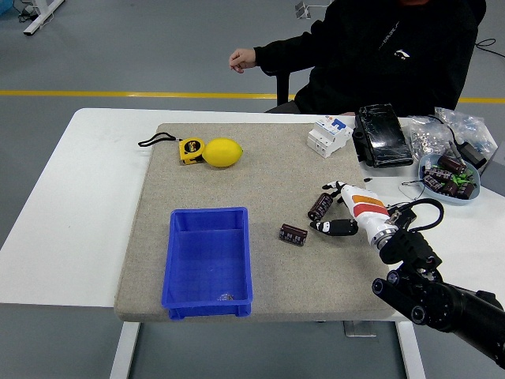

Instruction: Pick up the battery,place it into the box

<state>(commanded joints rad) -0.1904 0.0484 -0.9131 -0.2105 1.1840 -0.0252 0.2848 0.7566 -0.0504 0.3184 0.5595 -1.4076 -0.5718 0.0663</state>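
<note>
Grey felt matting (260, 158) is covering the white table (79, 197), and the right hand (347, 212) is reaching over its right part, fingers closing around one dark cylindrical battery (320, 206). A second battery (293, 234) is lying loose just left of that hand. The blue box (208, 262) is sitting further left (something small is lying inside, too small to tell what). A person's hand (241, 59) is resting beyond the far edge.

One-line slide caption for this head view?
Right hand closes on one battery; another lies between it and the blue box.
</note>
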